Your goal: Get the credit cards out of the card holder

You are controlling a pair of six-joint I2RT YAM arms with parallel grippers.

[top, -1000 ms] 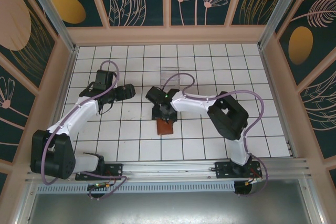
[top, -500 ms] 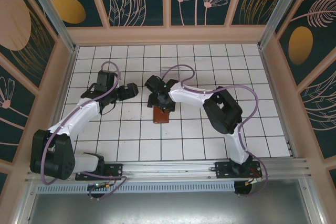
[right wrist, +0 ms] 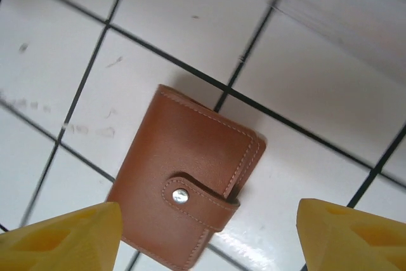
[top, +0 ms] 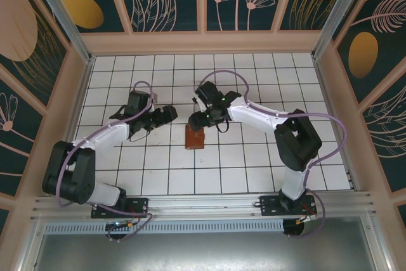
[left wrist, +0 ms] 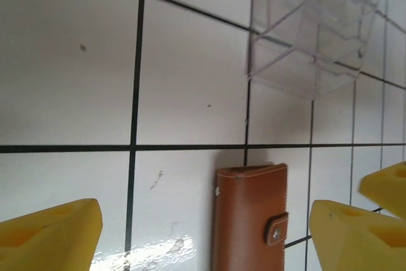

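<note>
On the white tiled table (top: 254, 169), a touch left of centre, lies the small brown leather folding card holder (top: 195, 138). It's flat and shut, w/ its snap tab (right wrist: 190, 198) buttoned down over the opening edge. The credit cards are prob. inside it, so by my reckoning the job has barely begun. First thing is getting that tab undone.

The holder's long axis runs near-to-far. The tab looks to sit on its right-hand long edge, about midway along. A clear plastic box (left wrist: 317, 36) stands on the far side of it, apart from it.

The right claw (top: 198, 120) hangs just over the holder's far end, so the holder lies below it and slightly nearward. Its yellow fingers (right wrist: 63, 239) are spread wide w/ nothing held btwn them. Seen from that wrist, the holder sits under the gap but skewed diagonal to the finger line, so I'd guess a wrist twist is needed before any clean pinch.

The left claw (top: 167, 115) is off to the holder's left and a bit farther back. Its yellow fingers (left wrist: 51, 236) are also apart and empty. From that wrist the holder's far end pokes up btwn the two fingers, long axis pointing straight away and the short width lying across the gap.

The right arm is clearly the nearer one. The left is better squared to the holder, tho, and could pin it while the right works the tab.
</note>
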